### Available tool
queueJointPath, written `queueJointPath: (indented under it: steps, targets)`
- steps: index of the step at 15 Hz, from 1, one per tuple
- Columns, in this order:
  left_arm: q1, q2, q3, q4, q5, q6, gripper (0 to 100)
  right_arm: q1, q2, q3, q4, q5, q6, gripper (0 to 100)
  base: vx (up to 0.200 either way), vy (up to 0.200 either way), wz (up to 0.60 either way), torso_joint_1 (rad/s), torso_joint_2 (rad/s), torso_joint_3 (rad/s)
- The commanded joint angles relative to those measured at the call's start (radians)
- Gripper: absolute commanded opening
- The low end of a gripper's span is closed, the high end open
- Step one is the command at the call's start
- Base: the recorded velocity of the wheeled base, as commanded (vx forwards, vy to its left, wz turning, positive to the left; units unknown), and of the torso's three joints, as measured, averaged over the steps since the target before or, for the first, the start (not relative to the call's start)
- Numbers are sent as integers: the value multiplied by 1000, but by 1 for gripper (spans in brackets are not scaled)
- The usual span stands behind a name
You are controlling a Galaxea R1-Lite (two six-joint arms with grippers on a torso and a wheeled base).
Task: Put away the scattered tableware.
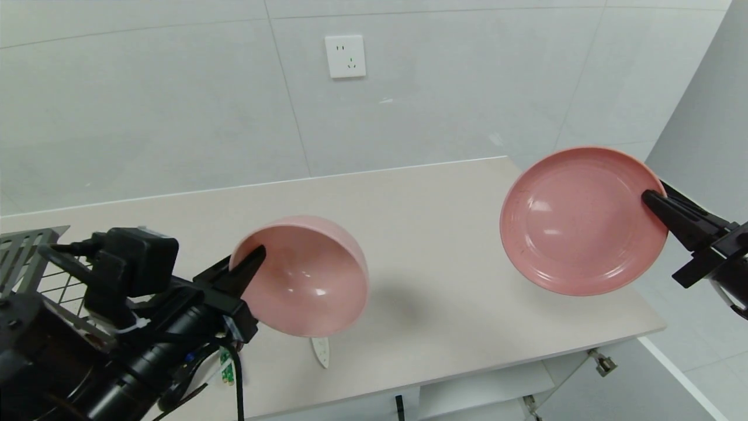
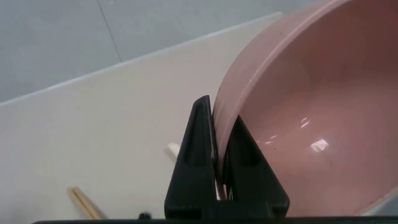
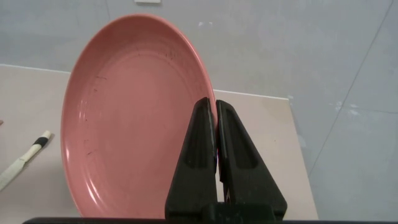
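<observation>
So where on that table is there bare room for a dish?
The widest bare patch is the table's middle, between the bowl in the left tool and the plate in the right tool. The strip along the back wall is free too. Front left is crowded: white utensil under the bowl, wire rack beside.

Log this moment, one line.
left end effector: shut on pink bowl, tilted | right end effector: shut on pink plate, tilted | both above table

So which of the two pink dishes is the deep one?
The bowl, pinched by its rim in the left jaws, above the table. It has tall rounded walls; the plate in the right jaws is flat and shallow.
</observation>
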Motion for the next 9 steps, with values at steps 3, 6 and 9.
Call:
queueJointPath:
  steps: [3,6,9]
  targets:
    - [11,164,-10,-98,3,33,0,1,-1,0,-1,1,0,0,0,0,0,0,0,0]
    - [11,60,21,-98,4,33,0,1,-1,0,-1,1,0,0,0,0,0,0,0,0]
    - [5,-8,19,-98,1,44,0,5,-1,-2,-1,1,0,0,-200,-67,0,5,6,2]
